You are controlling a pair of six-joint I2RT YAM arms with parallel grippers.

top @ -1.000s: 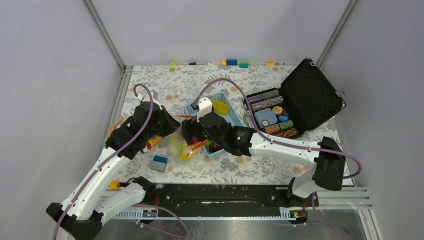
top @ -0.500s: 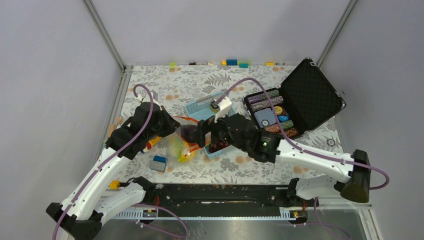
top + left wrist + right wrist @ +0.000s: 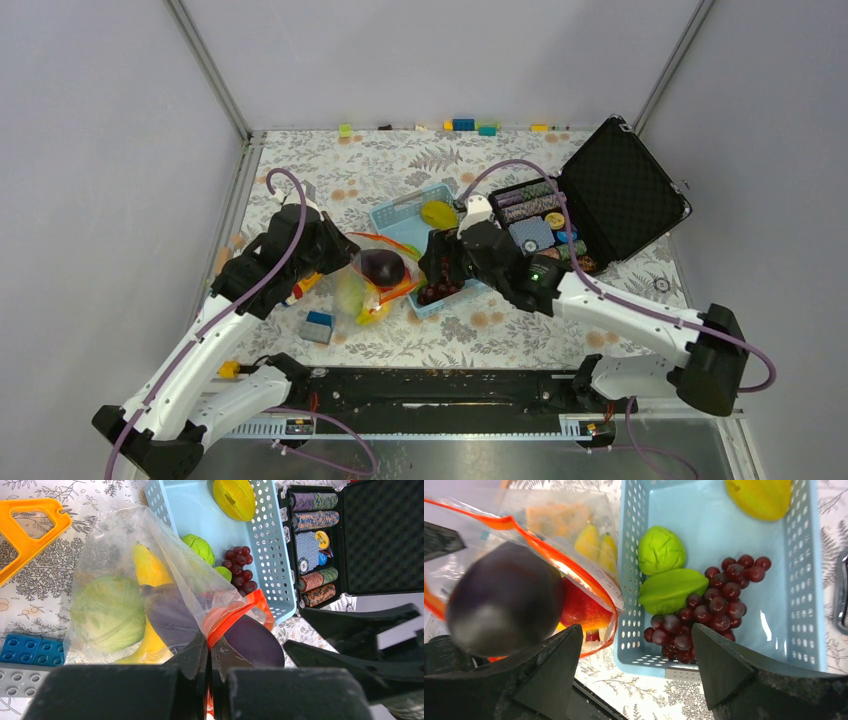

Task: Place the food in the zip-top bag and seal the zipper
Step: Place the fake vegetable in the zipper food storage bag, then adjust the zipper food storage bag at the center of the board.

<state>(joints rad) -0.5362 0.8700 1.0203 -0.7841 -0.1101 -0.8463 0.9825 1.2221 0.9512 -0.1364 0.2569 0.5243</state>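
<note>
While left fingers (image 3: 192, 655) pinch zipper (image 3: 235, 611) | poker chips (image 3: 311, 581): markings unreadably small

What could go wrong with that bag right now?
1. The dark purple piece lies at the zip-top bag's mouth, seemingly only partly inside. It might roll out or block the zipper.
2. The left gripper pinches that strip at one spot. The thin plastic could slip and the mouth sag.
3. The grapes wait in the basket, and the bag already looks crowded.

Plain grey walls (image 3: 430, 60) enclose a floral-patterned table (image 3: 330, 165).
</note>
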